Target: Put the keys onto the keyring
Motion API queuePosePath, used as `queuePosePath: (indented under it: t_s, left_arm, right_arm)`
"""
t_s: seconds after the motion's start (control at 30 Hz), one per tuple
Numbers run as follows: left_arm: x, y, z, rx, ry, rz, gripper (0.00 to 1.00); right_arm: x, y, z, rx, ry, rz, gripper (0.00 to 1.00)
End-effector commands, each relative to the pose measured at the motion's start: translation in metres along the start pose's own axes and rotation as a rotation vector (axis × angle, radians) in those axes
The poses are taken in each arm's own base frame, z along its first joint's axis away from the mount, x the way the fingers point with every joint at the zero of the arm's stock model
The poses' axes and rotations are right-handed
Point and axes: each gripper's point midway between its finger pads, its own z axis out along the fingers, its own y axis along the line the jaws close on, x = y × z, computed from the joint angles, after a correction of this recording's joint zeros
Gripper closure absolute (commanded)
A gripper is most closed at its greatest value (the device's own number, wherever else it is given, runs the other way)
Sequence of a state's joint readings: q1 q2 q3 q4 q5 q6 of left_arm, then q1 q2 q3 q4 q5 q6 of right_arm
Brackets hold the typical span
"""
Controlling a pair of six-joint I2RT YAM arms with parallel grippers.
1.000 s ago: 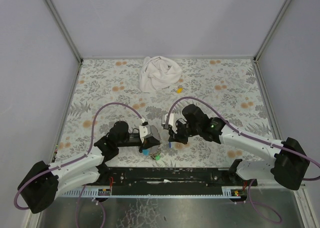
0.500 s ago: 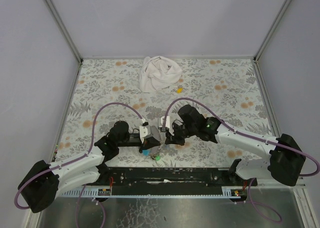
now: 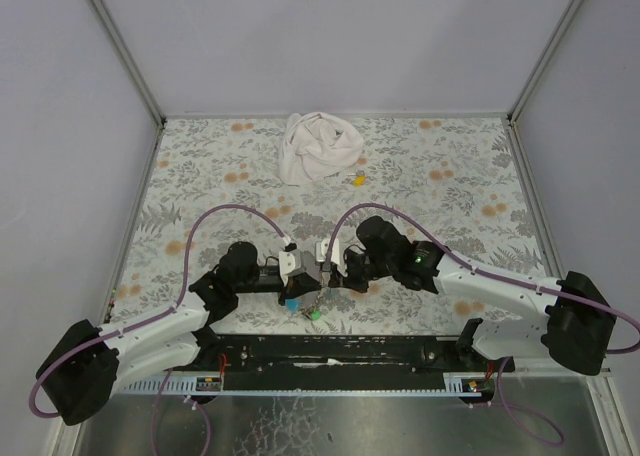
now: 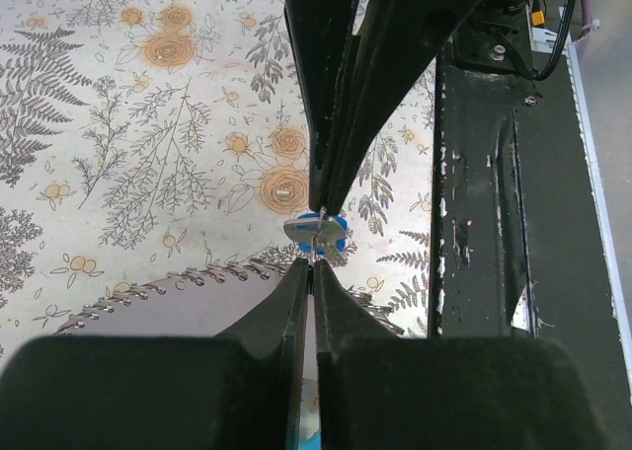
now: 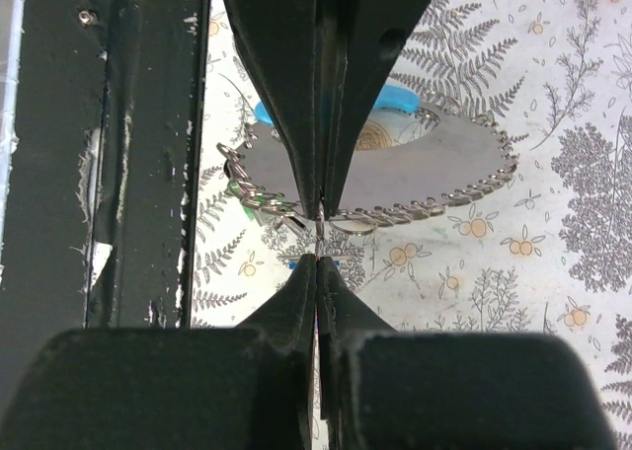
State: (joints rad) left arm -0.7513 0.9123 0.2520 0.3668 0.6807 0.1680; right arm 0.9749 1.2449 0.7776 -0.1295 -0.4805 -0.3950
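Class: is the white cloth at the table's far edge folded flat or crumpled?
Crumpled: the cloth lies in a rumpled heap of loose folds, not flat.

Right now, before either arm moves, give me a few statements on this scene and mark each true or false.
1. The left gripper and the right gripper are both shut. True.
2. The two grippers stand almost tip to tip. True.
3. The white cloth lies under the grippers. False: it lies at the far edge of the table, apart from them.
4. The key caps are red. False: a blue cap and a green cap show by the left gripper.
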Motion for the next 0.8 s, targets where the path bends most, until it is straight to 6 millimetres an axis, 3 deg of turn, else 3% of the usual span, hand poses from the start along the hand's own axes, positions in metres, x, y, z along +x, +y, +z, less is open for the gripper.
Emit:
queuePosePath:
  t_s: [0.0,0.77]
  left_arm:
    - [-0.0340,0.0078,0.0012,-0.025,-0.102,0.071,1.00]
    - [-0.0359,0.0059,0.0018,-0.014,-0.113,0.071,1.00]
  right_arm:
    - [-0.0067,-0.0050,-0.0042,0.040,-0.012,-0.038,1.00]
    - [-0.0090,-0.0073,0.0010,0.053,0.005,-0.037,1.00]
